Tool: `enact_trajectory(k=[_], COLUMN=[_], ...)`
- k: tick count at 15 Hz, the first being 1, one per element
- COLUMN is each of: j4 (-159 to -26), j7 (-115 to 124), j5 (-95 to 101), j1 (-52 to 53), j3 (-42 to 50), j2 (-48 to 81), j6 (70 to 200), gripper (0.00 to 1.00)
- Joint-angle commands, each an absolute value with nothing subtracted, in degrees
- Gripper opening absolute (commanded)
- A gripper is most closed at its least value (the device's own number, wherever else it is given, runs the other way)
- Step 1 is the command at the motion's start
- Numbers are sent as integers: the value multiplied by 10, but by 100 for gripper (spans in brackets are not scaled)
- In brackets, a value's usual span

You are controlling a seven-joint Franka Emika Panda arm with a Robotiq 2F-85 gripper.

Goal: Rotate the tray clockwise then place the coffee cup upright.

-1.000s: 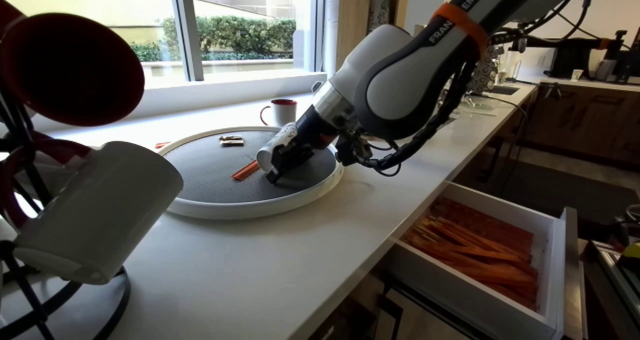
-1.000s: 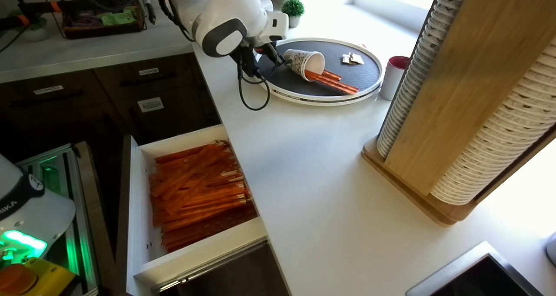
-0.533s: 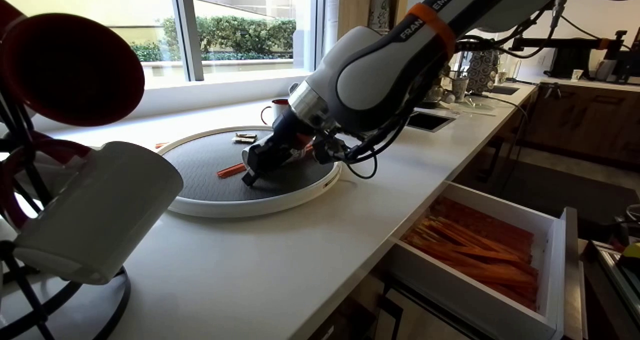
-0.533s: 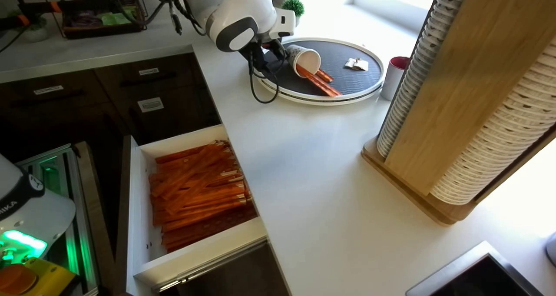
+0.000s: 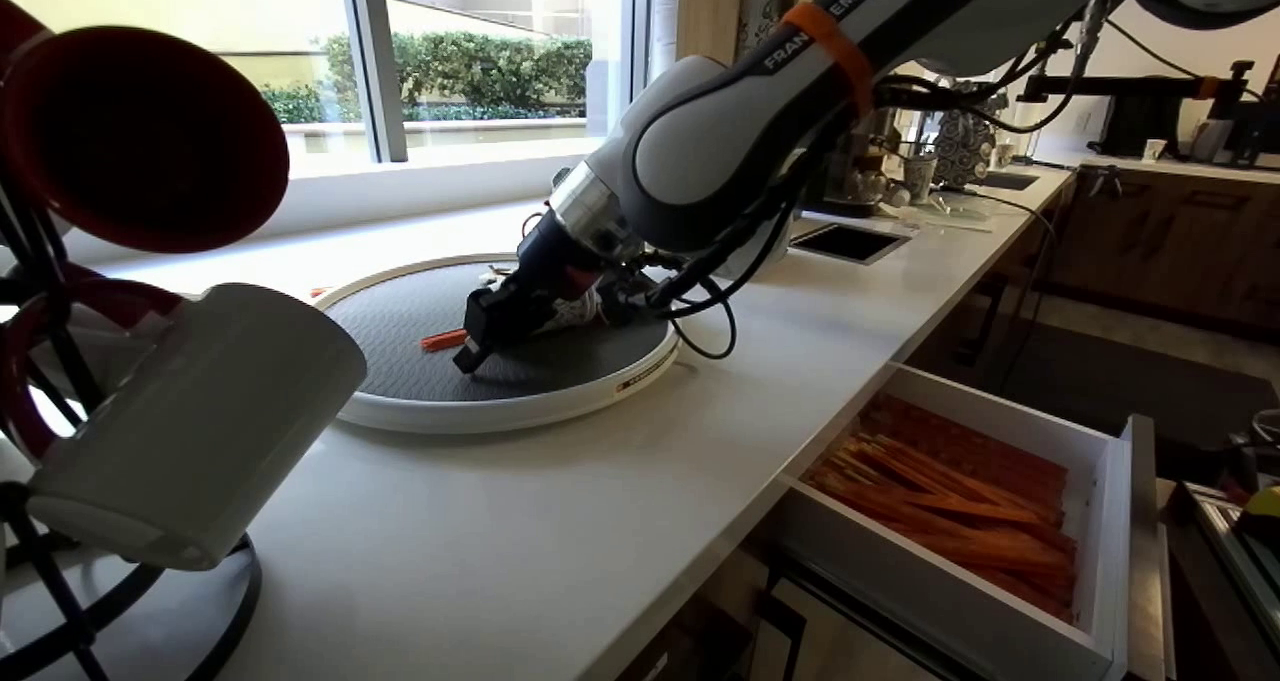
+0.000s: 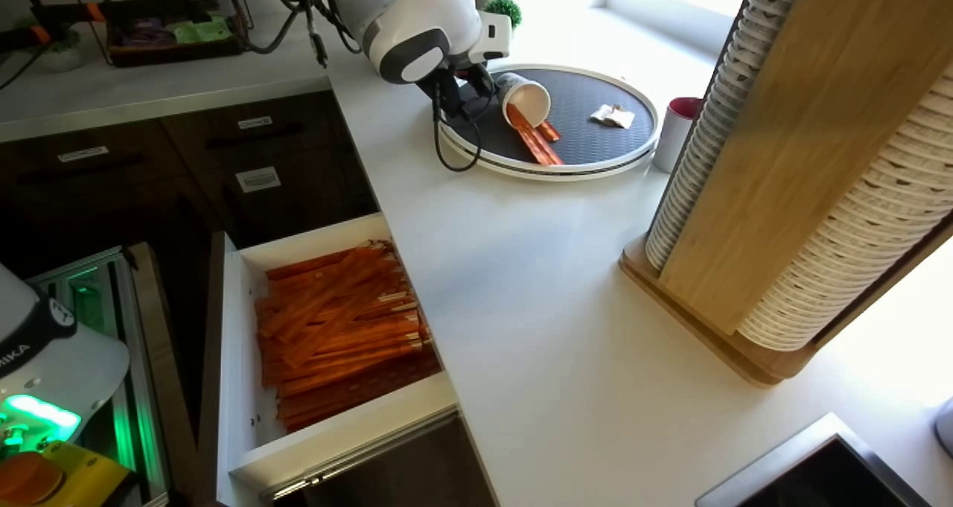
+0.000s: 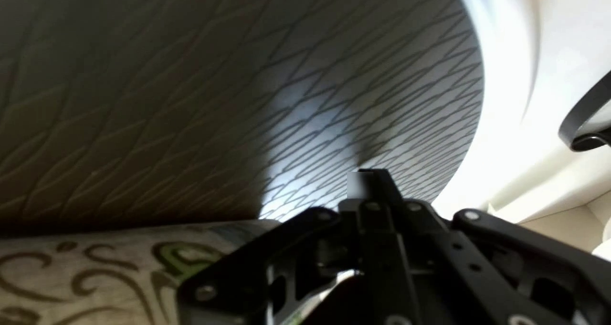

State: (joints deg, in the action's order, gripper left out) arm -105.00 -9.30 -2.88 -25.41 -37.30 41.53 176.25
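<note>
The tray [image 5: 390, 306], round with a dark grey top [image 7: 410, 81] and white rim, lies on the counter in both exterior views. On it the patterned coffee cup [image 6: 532, 103] lies on its side, its mouth facing that exterior camera and orange packets [image 6: 537, 141] sticking out. Much of the cup [image 5: 580, 311] is behind the gripper in an exterior view. My gripper [image 5: 466, 359] is shut and empty, tilted, its tips down at the tray's top, seemingly touching it. In the wrist view the cup [image 7: 95, 277] is close beside the gripper [image 7: 372, 174]; contact between them I cannot tell.
A small pale packet [image 6: 613, 116] also lies on the tray. Just beyond the rim stands a white mug with red inside [image 6: 676, 135]. A wooden cup rack [image 6: 804, 194], a mug stand [image 5: 245, 601] and an open drawer of orange packets [image 6: 335, 336] surround the counter.
The tray has turned clockwise, carrying the cup, orange packets and pale packet round with it. My gripper has moved with it, leftward in an exterior view, staying shut and low.
</note>
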Motion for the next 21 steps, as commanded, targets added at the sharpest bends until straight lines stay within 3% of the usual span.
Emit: enact_trajectory(k=[1,7,11,15,17,21], j4=[-1063,-1116,-1179,-1225,-1236,-1229], j7=[-106,-95,-79,-72,-70,-51], j5=[-55,-67,-79,-77,-77,-61], j1=[-260,-323,-443,-599,-676,-810], j3=[-402,-504,-622,-720,-760,-848], j2=[403,363,334,294,274,299], j6=[1766,1828,1886,1865,1840,1771], gripper=[0,0,0,0,27,55])
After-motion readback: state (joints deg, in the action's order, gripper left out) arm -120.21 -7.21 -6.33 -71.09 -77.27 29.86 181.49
